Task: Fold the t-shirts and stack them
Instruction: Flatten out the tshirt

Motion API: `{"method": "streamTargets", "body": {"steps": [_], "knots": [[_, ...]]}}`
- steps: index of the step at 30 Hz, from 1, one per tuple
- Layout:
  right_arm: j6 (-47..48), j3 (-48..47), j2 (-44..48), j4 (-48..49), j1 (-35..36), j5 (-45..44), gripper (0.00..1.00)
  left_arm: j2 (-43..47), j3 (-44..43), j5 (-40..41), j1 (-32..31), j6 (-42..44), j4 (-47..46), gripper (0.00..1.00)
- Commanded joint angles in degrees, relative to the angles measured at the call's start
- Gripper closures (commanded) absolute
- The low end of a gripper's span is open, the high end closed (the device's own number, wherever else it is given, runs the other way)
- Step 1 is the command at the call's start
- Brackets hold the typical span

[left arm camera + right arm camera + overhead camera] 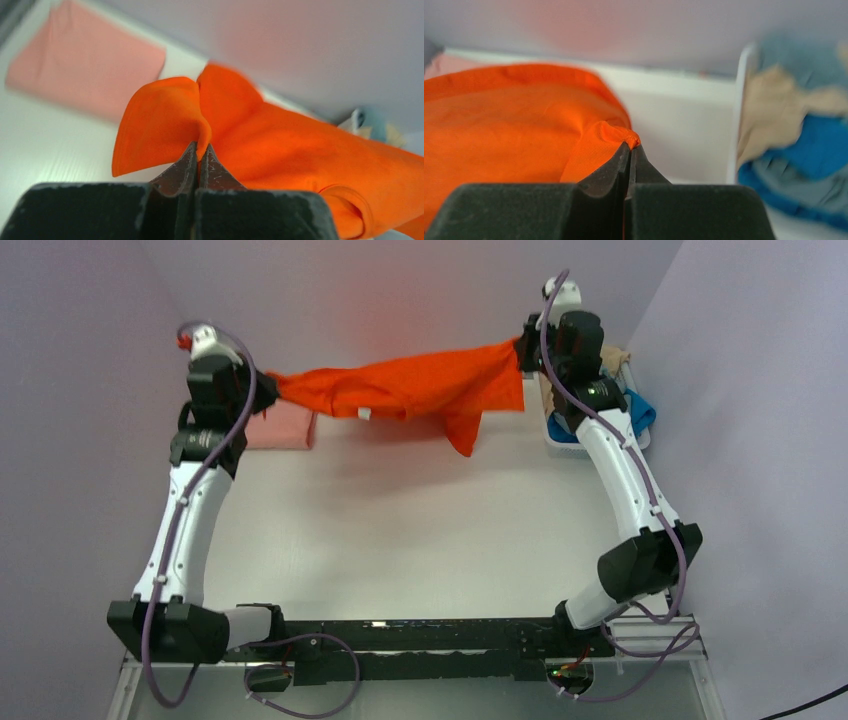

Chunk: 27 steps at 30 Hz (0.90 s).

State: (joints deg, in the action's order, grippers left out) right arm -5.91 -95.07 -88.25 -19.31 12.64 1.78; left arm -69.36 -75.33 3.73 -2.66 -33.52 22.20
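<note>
Left gripper point(199, 151) and right gripper point(630, 146), jaws clamped on opposite edges, hold the orange shirt point(420, 385) taut above the table point(400, 540). The stretch likely readies it for laying flat and folding.

I see a white table point(400, 530) from my station. A folded salmon-pink t-shirt point(280, 428) lies flat at its far left, and a white basket point(562, 443) sits at its far right.

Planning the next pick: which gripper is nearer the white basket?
Right. The right gripper, shut on the orange t-shirt, is just beside the basket; the left gripper grips the shirt's other end across the table, by the folded pink shirt.
</note>
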Motion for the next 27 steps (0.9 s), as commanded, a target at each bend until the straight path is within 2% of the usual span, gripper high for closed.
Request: {"method": "streamTargets", "body": {"steps": [1,2,5,6,7,8,9,10,11,13,14,16,18,21,25,27], "knots": [[-8.0,16.5,7.4,-10.6,-0.4,0.9,1.00,7.2,17.4,-2.2,-2.3,-7.1,9.2,1.00],[-8.9,21.5,8.7,-13.4,-0.5,3.6,1.00,8.6,21.3,-2.6,-2.7,-8.9,12.5,1.00],[-10.4,28.3,9.2,-22.6,-0.4,11.7,1.00,12.1,28.7,-3.2,-3.5,-12.2,22.1,1.00],[-10.2,29.4,8.8,-25.7,-0.5,13.0,1.00,13.1,30.1,-3.9,-3.8,-12.9,24.8,0.86],[-10.8,30.5,8.3,-27.7,-0.5,12.4,0.95,13.9,31.2,-5.2,-4.1,-12.9,25.7,0.68],[-11.8,31.4,7.9,-28.6,-0.5,10.7,0.83,14.4,31.7,-6.8,-4.2,-12.5,26.0,0.52],[-12.2,32.3,7.8,-28.5,-0.5,9.1,0.74,14.5,31.6,-7.5,-4.5,-12.5,26.0,0.41],[-12.7,32.4,7.8,-28.2,-0.6,7.4,0.58,14.6,30.7,-8.0,-4.8,-12.0,25.7,0.32],[-12.8,31.8,7.7,-28.0,-0.5,5.8,0.37,14.4,29.2,-8.0,-5.0,-11.4,25.7,0.24],[-12.6,30.5,7.7,-26.6,-0.5,3.8,0.10,13.8,25.9,-6.9,-5.8,-10.0,25.2,0.03],[-12.5,29.8,7.9,-25.3,-0.5,3.4,0.01,13.0,24.5,-6.6,-6.1,-8.9,24.3,0.01],[-12.1,29.5,8.1,-22.2,-0.5,4.7,0.00,10.9,22.5,-7.1,-6.2,-5.8,20.0,0.01],[-11.3,29.8,7.3,-19.0,-0.2,9.8,0.00,7.1,21.2,-9.6,-6.2,-3.7,13.3,0.01],[-11.9,29.3,2.7,-15.8,3.0,14.7,0.00,-2.4,17.8,-15.7,-6.2,-1.3,3.7,0.01],[-11.7,26.7,-6.8,-14.3,11.2,13.5,0.00,-18.0,9.3,-19.8,-6.7,1.6,0.0,0.01],[-13.1,24.9,-11.3,-16.1,12.7,12.8,0.00,-25.3,4.7,-19.1,-7.4,2.6,1.4,0.01]]}}
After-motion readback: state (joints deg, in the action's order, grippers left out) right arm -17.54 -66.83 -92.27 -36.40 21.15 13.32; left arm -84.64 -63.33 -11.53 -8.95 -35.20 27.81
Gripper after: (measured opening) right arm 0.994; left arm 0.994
